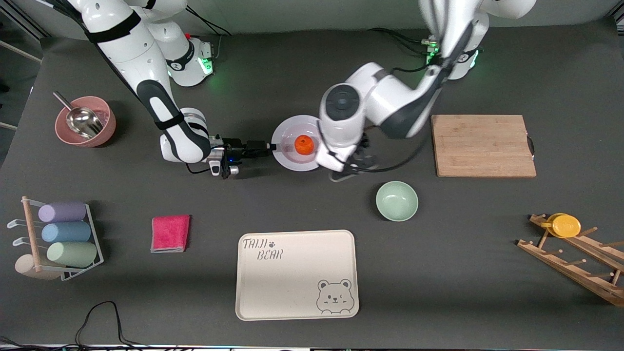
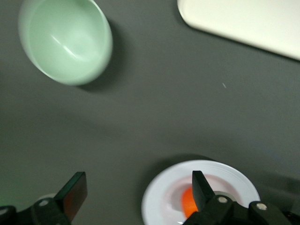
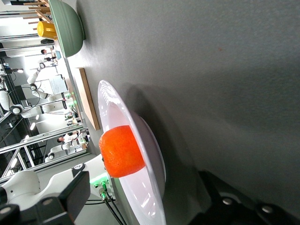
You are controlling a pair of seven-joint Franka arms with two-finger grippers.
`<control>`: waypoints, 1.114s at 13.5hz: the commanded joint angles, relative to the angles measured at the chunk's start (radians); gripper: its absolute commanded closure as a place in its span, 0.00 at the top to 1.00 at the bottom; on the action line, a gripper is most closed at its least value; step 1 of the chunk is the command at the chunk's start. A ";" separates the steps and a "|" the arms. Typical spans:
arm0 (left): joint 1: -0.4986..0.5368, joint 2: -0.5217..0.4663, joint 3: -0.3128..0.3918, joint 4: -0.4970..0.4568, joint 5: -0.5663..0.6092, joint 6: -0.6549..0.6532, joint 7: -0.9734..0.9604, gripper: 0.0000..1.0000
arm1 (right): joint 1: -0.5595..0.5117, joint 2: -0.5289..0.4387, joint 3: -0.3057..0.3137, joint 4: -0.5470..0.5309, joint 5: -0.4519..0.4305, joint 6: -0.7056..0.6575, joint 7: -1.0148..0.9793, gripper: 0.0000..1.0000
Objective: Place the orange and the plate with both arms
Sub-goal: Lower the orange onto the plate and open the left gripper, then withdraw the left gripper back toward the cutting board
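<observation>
The white plate (image 1: pixel 287 157) lies mid-table with the orange (image 1: pixel 304 144) in its centre. My right gripper (image 1: pixel 265 146) is level with the plate's rim at the side toward the right arm's end. In the right wrist view, the right gripper (image 3: pixel 143 190) is open, with the plate (image 3: pixel 110 101) rim between its fingers and the orange (image 3: pixel 121 151) resting on the plate. My left gripper (image 1: pixel 353 168) is open and empty just off the plate's edge toward the left arm's end. The left wrist view shows its spread fingers (image 2: pixel 75 193), the plate (image 2: pixel 161 201) and part of the orange (image 2: pixel 187 202).
A pale-green bowl (image 1: pixel 397 200) and the cream bear tray (image 1: pixel 297 274) lie nearer the front camera. A wooden cutting board (image 1: pixel 482 145) lies toward the left arm's end. A pink bowl with a metal scoop (image 1: pixel 85 122), a pink cloth (image 1: pixel 170 233) and a cup rack (image 1: pixel 58 239) lie toward the right arm's end.
</observation>
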 commanded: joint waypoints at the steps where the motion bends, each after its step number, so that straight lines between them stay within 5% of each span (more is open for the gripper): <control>1: 0.092 -0.063 0.013 0.003 -0.007 -0.085 0.170 1.00 | 0.025 0.044 0.002 0.010 0.044 0.008 -0.062 1.00; 7: 0.106 -0.174 0.286 -0.006 -0.046 -0.211 0.584 1.00 | 0.091 0.038 0.002 0.011 0.134 0.010 -0.084 0.81; 9: 0.132 -0.210 0.364 -0.006 -0.049 -0.249 0.727 1.00 | 0.091 0.039 0.002 0.010 0.134 0.010 -0.099 0.54; 12: 0.223 -0.276 0.374 -0.032 -0.045 -0.289 0.847 1.00 | 0.091 0.036 0.002 0.011 0.134 0.010 -0.099 0.03; 15: 0.367 -0.339 0.305 -0.066 -0.045 -0.303 0.954 1.00 | 0.088 0.030 0.000 0.019 0.134 0.010 -0.081 0.00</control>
